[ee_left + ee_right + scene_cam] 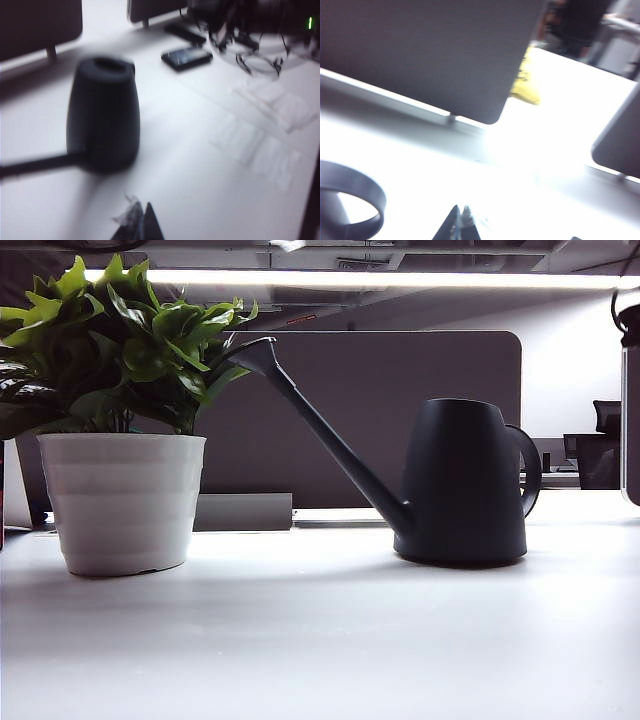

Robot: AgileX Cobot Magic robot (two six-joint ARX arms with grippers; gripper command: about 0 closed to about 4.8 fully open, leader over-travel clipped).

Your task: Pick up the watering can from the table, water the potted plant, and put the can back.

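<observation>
**Can down on the table, both grippers shut and empty**

Nearest in the exterior view: bare table [320, 640]. Farther back, at left, plant [120, 420] in its white pot; at right, can [462, 483] upright on the table, spout slanting up toward the leaves, tip just beside them, handle on the far right side. Pot and can body well apart. Behind both, dark partition [380, 410]. Right gripper partly visible at the upper right edge of this view.

Left wrist view, blurred: left gripper [141, 224] at the frame edge, tips pressed together, holding nothing, above the table near the can [102, 115]. Beyond the can, a black flat device [186, 57], cables, clear plastic bags.

Right wrist view: right gripper [460, 225] closed, empty, over the table [510, 180], with the can's handle loop [355, 205] off to one side. Farther off, partition [430, 50] and something yellow [526, 82] behind it.
</observation>
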